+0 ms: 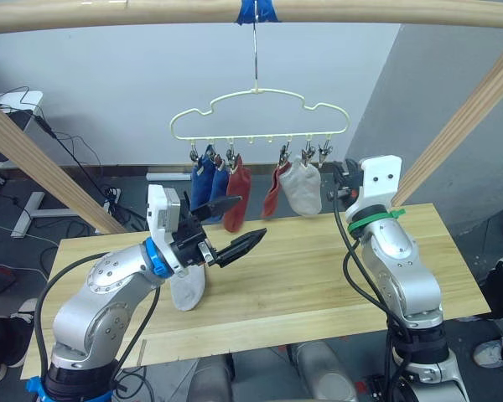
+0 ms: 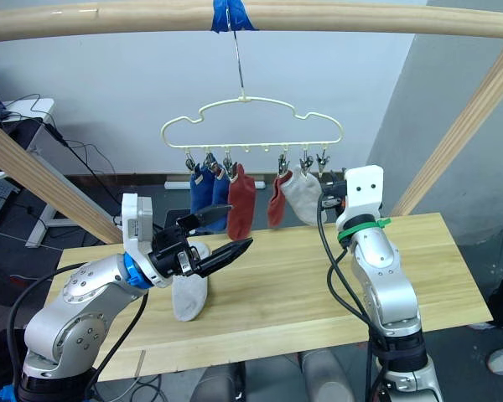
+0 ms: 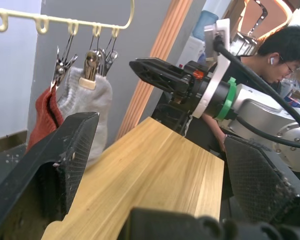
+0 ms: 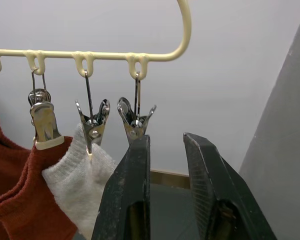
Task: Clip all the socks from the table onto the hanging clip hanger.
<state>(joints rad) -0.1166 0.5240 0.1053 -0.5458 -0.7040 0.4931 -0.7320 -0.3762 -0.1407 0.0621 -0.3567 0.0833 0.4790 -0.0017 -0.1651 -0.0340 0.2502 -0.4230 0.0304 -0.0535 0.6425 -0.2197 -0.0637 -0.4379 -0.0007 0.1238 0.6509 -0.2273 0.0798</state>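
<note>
The pale yellow clip hanger hangs from the top pole. Clipped to it are two blue socks, two red socks and a grey sock. Another grey sock lies on the table, partly hidden under my left arm. My left gripper is wide open high above that sock, holding nothing. My right gripper is raised at the hanger's right end, open by a narrow gap, just below an empty clip beside the clipped grey sock.
Slanted wooden frame poles stand at both ends of the table, and a top pole carries blue tape at the hook. A person sits beyond the table's right end. Cables and a desk lie on the floor at the far left.
</note>
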